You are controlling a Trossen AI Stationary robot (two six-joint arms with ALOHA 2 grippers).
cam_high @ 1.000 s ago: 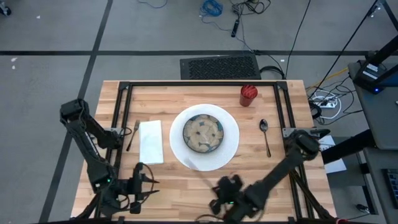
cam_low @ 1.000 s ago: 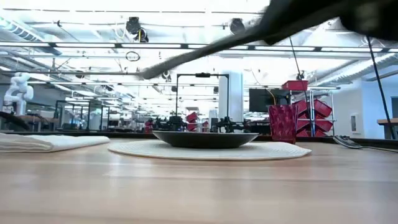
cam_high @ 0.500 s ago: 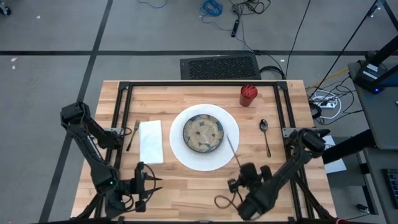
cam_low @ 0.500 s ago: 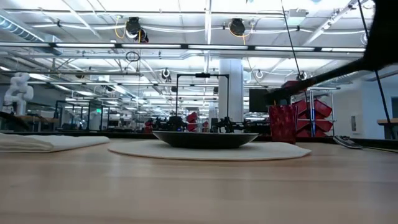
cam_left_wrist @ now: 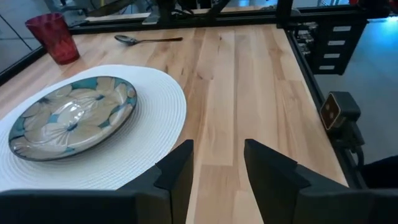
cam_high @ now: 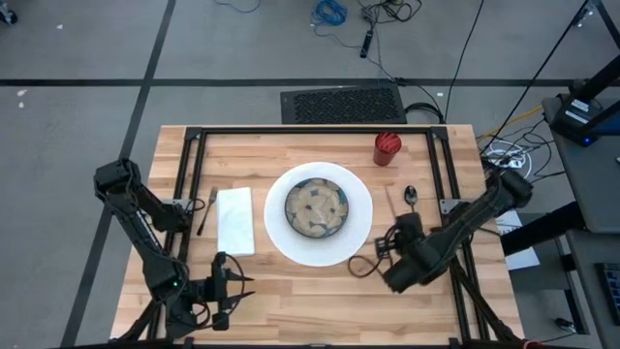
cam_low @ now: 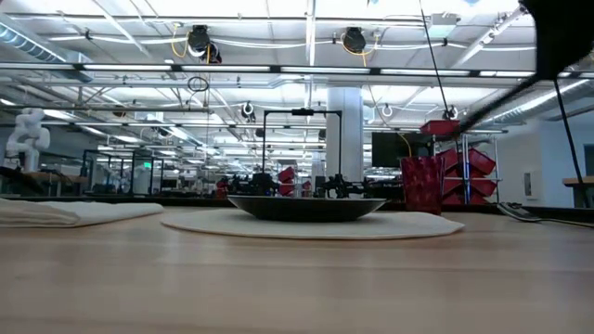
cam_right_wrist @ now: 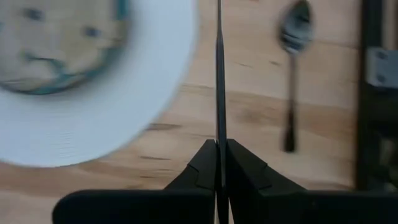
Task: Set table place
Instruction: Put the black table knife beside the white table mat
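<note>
My right fingers (cam_right_wrist: pixel 217 163), clamped on a thin silver knife (cam_right_wrist: pixel 219 74), have swung from the near edge to between the white round placemat (cam_high: pixel 359 236) and the steel spoon (cam_high: pixel 412 202); placing comes next. Left fingers (cam_left_wrist: pixel 217 165) hang apart, empty.

No legible text, label, brand, number or sign found in any view. The small tag on the frame fitting seen from the left wrist is too small to read.
</note>
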